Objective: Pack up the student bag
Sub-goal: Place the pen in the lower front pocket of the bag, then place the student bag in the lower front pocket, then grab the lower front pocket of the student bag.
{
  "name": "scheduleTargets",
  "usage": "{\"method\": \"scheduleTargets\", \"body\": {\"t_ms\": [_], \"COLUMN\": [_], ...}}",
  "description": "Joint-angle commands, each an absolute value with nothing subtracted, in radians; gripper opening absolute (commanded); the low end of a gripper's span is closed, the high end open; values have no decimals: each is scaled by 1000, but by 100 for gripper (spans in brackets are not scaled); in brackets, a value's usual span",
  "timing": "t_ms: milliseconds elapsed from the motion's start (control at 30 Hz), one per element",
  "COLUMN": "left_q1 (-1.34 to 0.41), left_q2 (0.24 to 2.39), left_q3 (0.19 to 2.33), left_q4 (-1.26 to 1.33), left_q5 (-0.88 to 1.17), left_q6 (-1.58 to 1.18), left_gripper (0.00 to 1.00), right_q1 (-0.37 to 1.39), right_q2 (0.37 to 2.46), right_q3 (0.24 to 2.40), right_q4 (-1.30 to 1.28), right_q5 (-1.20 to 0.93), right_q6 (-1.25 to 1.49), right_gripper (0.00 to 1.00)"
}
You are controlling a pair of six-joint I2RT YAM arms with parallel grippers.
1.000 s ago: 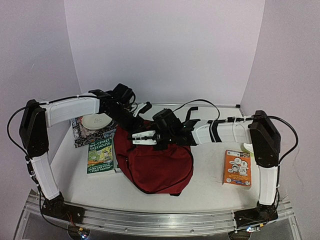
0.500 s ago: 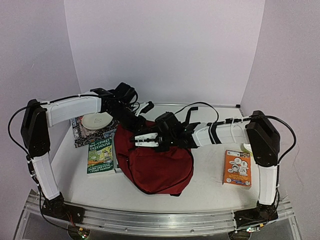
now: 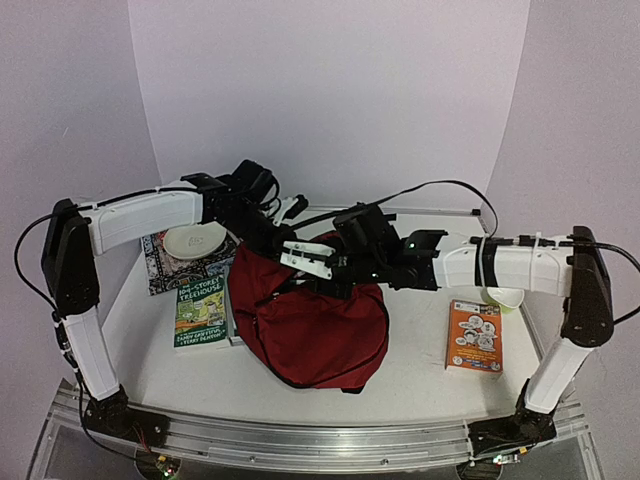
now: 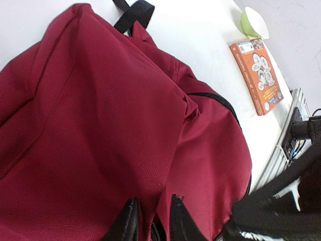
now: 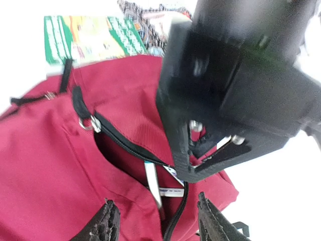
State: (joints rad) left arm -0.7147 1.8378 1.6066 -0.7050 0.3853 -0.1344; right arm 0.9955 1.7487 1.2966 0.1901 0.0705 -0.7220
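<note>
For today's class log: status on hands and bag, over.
Left hand pinching student bag fabric. Right hand open above its unzipped opening. Green book, orange book outside.

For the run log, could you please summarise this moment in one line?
left gripper: pinching student bag fabric | right gripper: open over unzipped opening | orange book: on table

**Books and dishes at the sides**

At left centre of the top view, a green book (image 3: 200, 315) lies just below a patterned book (image 3: 160, 267) that bears a white plate (image 3: 195, 241). At right, an orange book (image 3: 475, 337) lies just below a green bowl (image 3: 503, 297).
</note>
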Motion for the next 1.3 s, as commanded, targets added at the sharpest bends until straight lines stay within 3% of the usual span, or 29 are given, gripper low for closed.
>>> {"method": "scheduleTargets", "body": {"t_ms": [0, 400, 667, 1100, 1267], "left_q1": [-709, -588, -494, -475, -474], "left_q2": [1729, 1473, 1399, 1451, 1457], "left_q3": [1553, 1192, 958, 865, 851], "left_q4": [-603, -439, -330, -225, -213], "left_q5": [305, 247, 366, 502, 515], "left_q6": [-205, -364, -451, -490, -491], "left_gripper": [29, 58, 64, 59, 56], "right_q1": [1050, 1204, 1254, 1266, 1266], "right_q2": [1704, 1818, 1951, 2152, 2202], "right_q3": [1285, 1369, 1505, 1693, 1723], "right_q4": [137, 135, 133, 77, 71], "right_q5": [94, 264, 366, 458, 531], "right_q6": [-551, -492, -569, -709, -745], "right_gripper": [54, 54, 52, 46, 38]}}
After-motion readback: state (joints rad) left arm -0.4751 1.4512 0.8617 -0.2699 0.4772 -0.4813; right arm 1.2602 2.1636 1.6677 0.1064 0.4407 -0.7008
